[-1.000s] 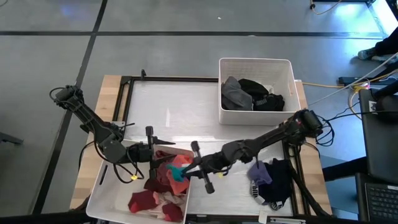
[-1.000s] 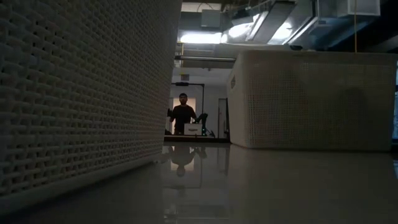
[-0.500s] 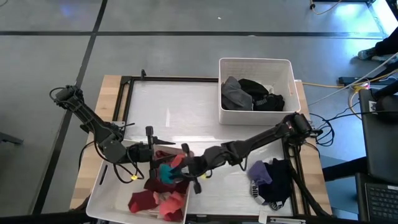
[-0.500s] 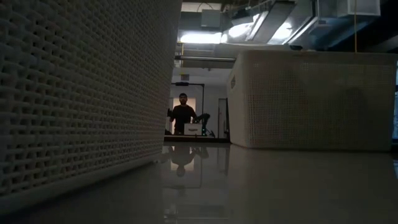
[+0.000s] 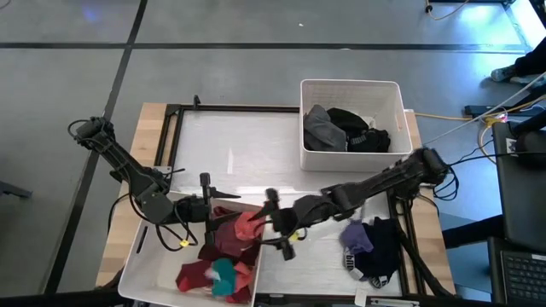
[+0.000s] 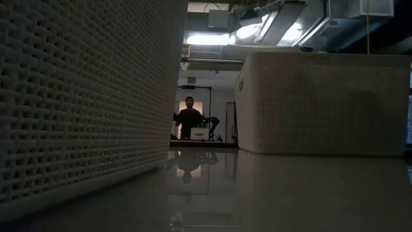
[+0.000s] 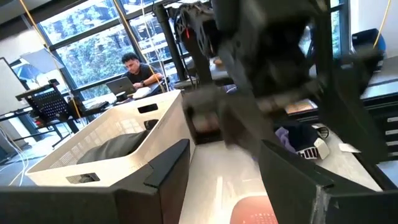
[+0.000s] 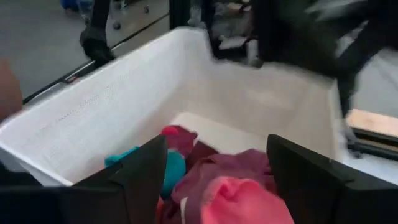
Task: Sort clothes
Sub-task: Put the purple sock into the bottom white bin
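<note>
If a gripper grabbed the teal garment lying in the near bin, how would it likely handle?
The teal garment looks crumpled among the red and maroon clothes in the near bin, so it is probably floppy and would drape from the fingers. It looks small and thin, so likely light. Lying against its neighbours, it might drag one along. The right gripper hovers open at the bin's edge.

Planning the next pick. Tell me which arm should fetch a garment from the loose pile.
Probably the right. The pile of purple and black clothes lies on its side of the table, and the right gripper is open and empty beside the near bin. The left gripper sits across that bin.
</note>
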`<state>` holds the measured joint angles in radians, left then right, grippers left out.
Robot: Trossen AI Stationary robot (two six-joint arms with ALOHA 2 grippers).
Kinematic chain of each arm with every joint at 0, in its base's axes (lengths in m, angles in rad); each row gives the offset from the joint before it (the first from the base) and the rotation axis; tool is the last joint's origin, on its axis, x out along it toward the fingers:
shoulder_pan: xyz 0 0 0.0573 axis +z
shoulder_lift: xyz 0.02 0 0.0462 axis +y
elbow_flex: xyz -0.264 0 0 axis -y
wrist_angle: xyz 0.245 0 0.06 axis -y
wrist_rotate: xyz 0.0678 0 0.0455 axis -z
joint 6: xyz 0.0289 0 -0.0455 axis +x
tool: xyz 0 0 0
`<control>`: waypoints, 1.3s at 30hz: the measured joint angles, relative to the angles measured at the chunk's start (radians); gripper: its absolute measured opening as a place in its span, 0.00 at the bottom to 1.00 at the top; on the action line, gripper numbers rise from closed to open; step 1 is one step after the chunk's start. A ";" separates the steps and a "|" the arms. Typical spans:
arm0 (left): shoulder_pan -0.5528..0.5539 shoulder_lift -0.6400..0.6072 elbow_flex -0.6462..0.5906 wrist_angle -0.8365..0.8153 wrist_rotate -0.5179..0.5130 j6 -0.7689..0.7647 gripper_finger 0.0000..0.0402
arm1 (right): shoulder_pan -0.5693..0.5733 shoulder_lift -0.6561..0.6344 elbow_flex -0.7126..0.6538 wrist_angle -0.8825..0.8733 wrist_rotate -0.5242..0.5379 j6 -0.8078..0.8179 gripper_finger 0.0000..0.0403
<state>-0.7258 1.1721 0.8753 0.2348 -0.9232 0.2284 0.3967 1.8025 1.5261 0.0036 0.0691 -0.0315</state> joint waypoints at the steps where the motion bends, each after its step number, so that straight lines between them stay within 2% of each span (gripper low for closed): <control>1: 0.000 0.000 0.000 0.000 0.000 0.000 0.45 | 0.008 -0.026 0.000 -0.029 0.021 0.000 0.69; 8: 0.000 0.000 0.000 -0.010 0.000 -0.005 0.45 | 0.090 -0.179 0.000 -0.259 0.205 0.035 0.68; 13: 0.000 0.000 0.000 -0.013 0.000 -0.005 0.45 | 0.153 -0.258 0.002 -0.479 0.273 0.180 0.68; 19: 0.000 0.000 0.000 -0.014 0.000 -0.010 0.45 | 0.238 -0.281 0.001 -0.731 0.354 0.394 0.68; 28: 0.000 0.000 0.000 -0.015 0.000 -0.018 0.45 | 0.370 -0.280 -0.064 -0.996 0.404 0.786 0.68; 39: 0.000 0.000 0.000 -0.015 0.000 -0.020 0.45 | 0.507 -0.280 -0.232 -1.150 0.411 1.172 0.68</control>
<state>-0.7258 1.1721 0.8757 0.2199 -0.9230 0.2081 0.9035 1.5223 1.2941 -1.1468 0.4801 1.1405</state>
